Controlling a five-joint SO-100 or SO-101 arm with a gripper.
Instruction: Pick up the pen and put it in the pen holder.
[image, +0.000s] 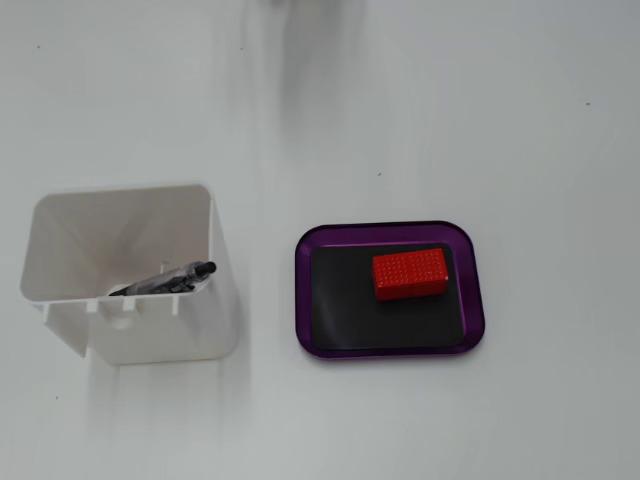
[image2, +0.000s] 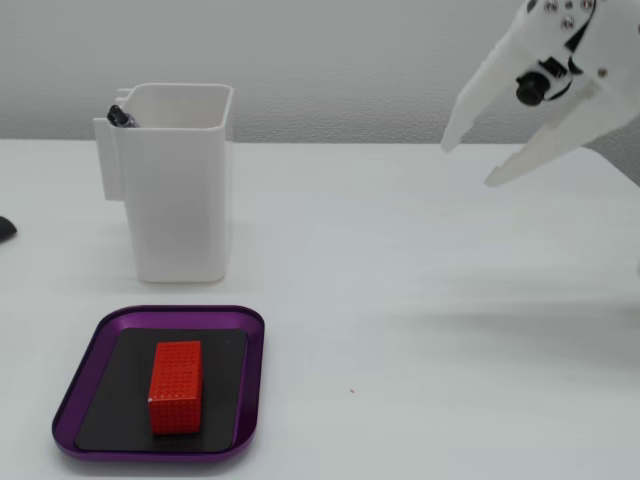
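A black and grey pen (image: 165, 279) lies inside the white pen holder (image: 205, 330), leaning against its near wall; only its tip (image2: 119, 115) shows above the holder's rim (image2: 175, 130) in a fixed view. My white gripper (image2: 468, 165) shows at the upper right of that fixed view, open and empty, high above the table and far to the right of the holder. The gripper is out of the other fixed view.
A purple tray (image: 322, 345) with a black mat holds a red brick (image: 410, 273); both also show in a fixed view, tray (image2: 250, 330) and brick (image2: 176, 386). A dark object (image2: 5, 228) sits at that view's left edge.
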